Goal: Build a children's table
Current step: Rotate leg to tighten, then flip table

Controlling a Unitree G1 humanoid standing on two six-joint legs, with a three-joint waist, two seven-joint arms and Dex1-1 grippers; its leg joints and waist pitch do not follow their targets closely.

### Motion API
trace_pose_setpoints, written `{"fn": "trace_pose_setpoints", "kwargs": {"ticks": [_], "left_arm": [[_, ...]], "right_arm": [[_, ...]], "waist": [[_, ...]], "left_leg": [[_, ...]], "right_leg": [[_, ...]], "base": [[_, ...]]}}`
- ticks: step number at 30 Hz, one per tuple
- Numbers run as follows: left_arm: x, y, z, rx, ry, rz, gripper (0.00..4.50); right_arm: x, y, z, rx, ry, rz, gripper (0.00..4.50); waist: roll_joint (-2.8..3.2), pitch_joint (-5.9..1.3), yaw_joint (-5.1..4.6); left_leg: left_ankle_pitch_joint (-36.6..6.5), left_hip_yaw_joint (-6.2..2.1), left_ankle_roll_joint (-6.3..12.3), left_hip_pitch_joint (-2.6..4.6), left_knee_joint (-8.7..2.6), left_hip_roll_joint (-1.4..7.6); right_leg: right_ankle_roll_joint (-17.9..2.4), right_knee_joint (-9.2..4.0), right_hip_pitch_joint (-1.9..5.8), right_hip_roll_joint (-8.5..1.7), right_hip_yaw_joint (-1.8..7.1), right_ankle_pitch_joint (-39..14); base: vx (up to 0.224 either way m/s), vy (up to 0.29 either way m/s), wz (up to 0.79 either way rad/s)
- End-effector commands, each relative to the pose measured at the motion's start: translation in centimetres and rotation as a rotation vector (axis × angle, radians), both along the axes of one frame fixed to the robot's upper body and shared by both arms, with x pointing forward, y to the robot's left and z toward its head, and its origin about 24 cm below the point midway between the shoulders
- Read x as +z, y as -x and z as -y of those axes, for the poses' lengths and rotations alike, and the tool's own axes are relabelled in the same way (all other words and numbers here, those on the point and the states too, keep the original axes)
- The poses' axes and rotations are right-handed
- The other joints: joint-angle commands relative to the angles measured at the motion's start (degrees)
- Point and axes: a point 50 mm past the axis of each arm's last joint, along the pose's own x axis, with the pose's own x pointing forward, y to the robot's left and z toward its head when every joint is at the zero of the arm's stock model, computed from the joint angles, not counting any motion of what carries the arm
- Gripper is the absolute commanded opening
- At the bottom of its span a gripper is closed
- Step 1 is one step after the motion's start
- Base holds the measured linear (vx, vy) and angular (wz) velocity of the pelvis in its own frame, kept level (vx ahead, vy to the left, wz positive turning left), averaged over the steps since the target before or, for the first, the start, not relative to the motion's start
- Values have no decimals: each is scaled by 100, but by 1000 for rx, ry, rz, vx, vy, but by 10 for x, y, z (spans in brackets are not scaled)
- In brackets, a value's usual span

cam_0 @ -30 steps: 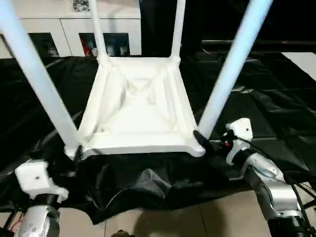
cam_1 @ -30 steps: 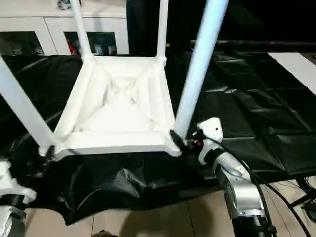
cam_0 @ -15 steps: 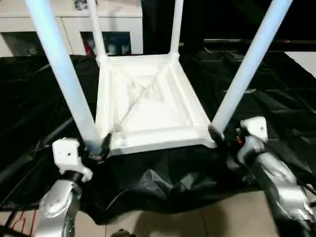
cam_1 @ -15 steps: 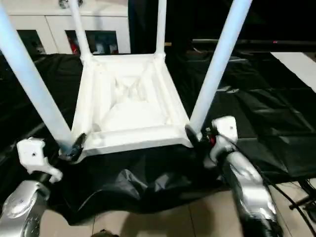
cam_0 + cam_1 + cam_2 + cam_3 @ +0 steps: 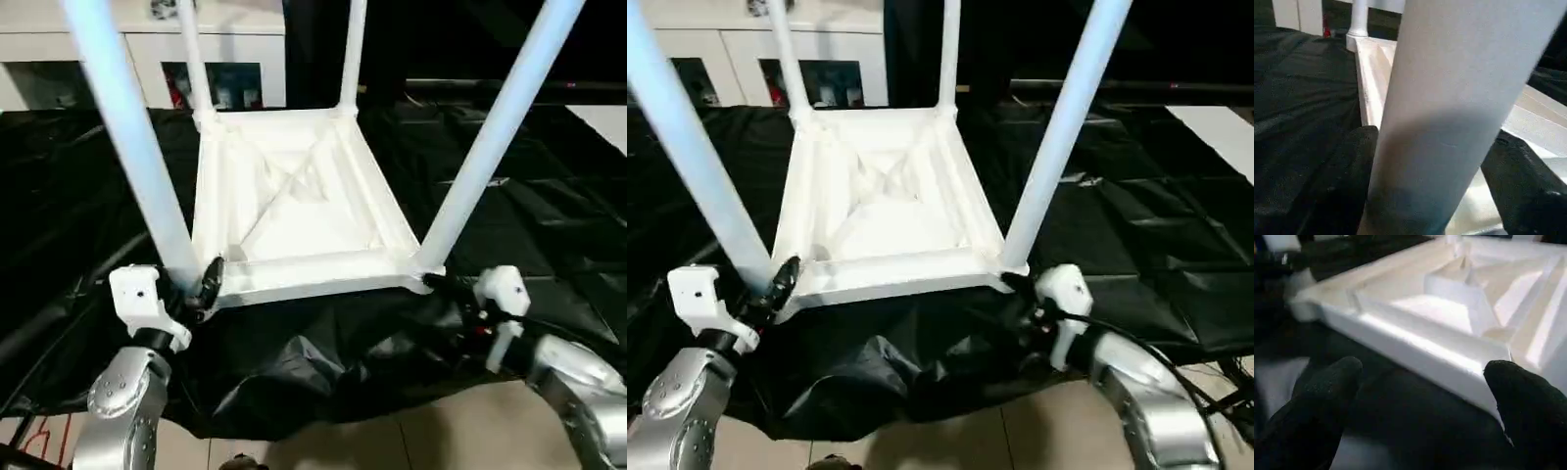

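While the tabletop (image 5: 294,206) lies inverted | left fingers (image 5: 1352,161) straddle leg (image 5: 1444,112), grip unclear | right fingers (image 5: 1327,382) spread, empty

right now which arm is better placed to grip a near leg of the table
Left. The left gripper already straddles the near left leg at its base, while the right gripper sits open by the tabletop corner, beside its leg.

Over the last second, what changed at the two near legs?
The left gripper came in from the lower left to the near-left leg, which now stands between its fingers. The right gripper dropped back from the near-right leg, open beside the tabletop corner. The table kept upside down on the black cloth, all four legs up.
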Motion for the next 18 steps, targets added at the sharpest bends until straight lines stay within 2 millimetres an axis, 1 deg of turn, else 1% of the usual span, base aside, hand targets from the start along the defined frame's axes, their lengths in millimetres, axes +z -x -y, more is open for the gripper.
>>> {"fn": "trace_pose_setpoints", "kwargs": {"ticks": [1,2,3,4,5,6,7,8,9,11,13,15,16,18], "left_arm": [[-3,-1,-1,15,10,-22,316],[-4,-2,-1,10,9,-27,308],[-4,-2,-1,9,9,-28,296],[-4,-2,-1,5,9,-30,296],[-6,-2,-1,3,4,-45,276],[-6,-2,-1,3,3,-46,276],[-6,-2,-1,3,2,-50,269],[-8,-2,0,-2,-2,-60,261],[-8,-2,0,-6,-4,-65,251],[-10,-1,0,-20,-11,-85,243],[-11,-1,0,-26,-9,-90,240],[-11,0,0,-29,0,-93,235],[-11,0,1,-35,12,-93,233],[-9,-1,3,-41,55,-93,232]], "right_arm": [[-1,-5,-6,-1,5,4,450],[-1,-9,-16,15,-17,0,450],[-1,-10,-17,19,-21,-1,450],[-1,-11,-21,32,-31,-7,450],[-1,-10,-31,96,-48,-27,450],[-1,-10,-31,99,-49,-28,450],[-1,-9,-34,120,-53,-34,450],[-1,-7,-38,163,-63,-48,450],[-2,-5,-41,193,-66,-58,450],[-4,0,-47,273,-63,-83,450],[-5,0,-48,279,-56,-83,450],[-5,0,-48,277,-56,-82,450],[-6,-1,-48,274,-56,-81,450],[-6,-1,-49,277,-62,-84,450]], "waist": [[-46,-235,-24],[-76,-243,-34],[-60,-250,-31],[-60,-256,-30],[-57,-263,-27],[-50,-270,-18],[-48,-272,-12],[-94,-267,-11],[-80,-269,1],[-75,-251,-3],[-61,-240,-13],[-68,-243,-15],[-49,-245,-19],[-58,-250,-16]], "left_leg": [[-1003,-163,201,137,-460,361],[-903,-160,237,133,-451,357],[-867,-160,250,136,-443,355],[-769,-164,277,127,-439,362],[-726,-169,285,135,-435,367],[-700,-170,313,143,-431,373],[-702,-167,314,146,-429,374],[-708,-164,327,143,-435,379],[-714,-169,329,143,-437,379],[-887,-172,303,143,-460,381],[-1113,-176,177,155,-491,389],[-1128,-175,124,157,-495,390],[-1130,-175,84,159,-497,391],[-1130,-173,51,158,-494,382]], "right_leg": [[-1013,-496,-24,-464,238,234],[-1020,-476,-20,-458,233,403],[-1032,-467,-22,-463,232,466],[-1005,-454,-10,-458,233,648],[-995,-442,-9,-454,229,755],[-990,-427,-9,-449,222,957],[-988,-426,-9,-452,224,1011],[-977,-428,3,-451,223,1076],[-980,-421,8,-458,219,1085],[-956,-449,-1,-461,217,872],[-952,-474,-13,-472,227,521],[-959,-478,-14,-471,231,471],[-967,-479,-19,-471,234,483],[-979,-472,-16,-472,235,537]], "base": [[0,0,0],[0,0,0],[0,0,0],[0,0,0],[0,0,0],[0,0,0],[0,0,0],[0,0,0],[0,0,0],[0,0,0],[0,0,0],[0,0,0],[0,0,0],[0,0,0]]}}
